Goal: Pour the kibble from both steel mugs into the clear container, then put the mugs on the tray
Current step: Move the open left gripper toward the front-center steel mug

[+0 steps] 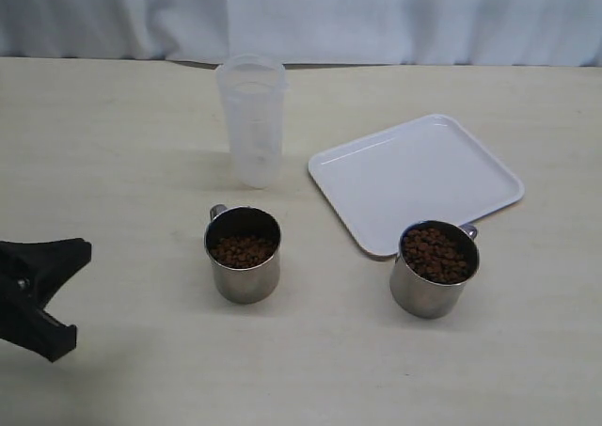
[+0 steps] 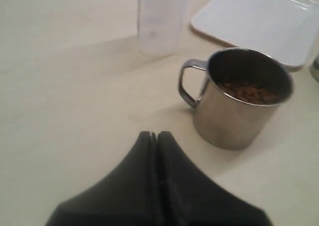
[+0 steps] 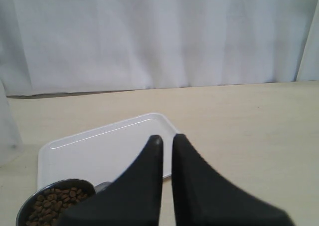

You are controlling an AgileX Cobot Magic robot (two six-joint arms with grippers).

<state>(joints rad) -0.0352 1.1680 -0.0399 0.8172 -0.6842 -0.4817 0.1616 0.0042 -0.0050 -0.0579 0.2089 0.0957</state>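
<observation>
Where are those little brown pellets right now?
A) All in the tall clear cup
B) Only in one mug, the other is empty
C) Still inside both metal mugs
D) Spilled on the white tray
C: kibble fills the left steel mug and the right steel mug; the clear container and the tray hold none.

The tall clear plastic container is standing at the back of the pale counter. The flat white tray is lying to its right. Two steel mugs are sitting in front, well apart, each holding brown kibble.
</observation>
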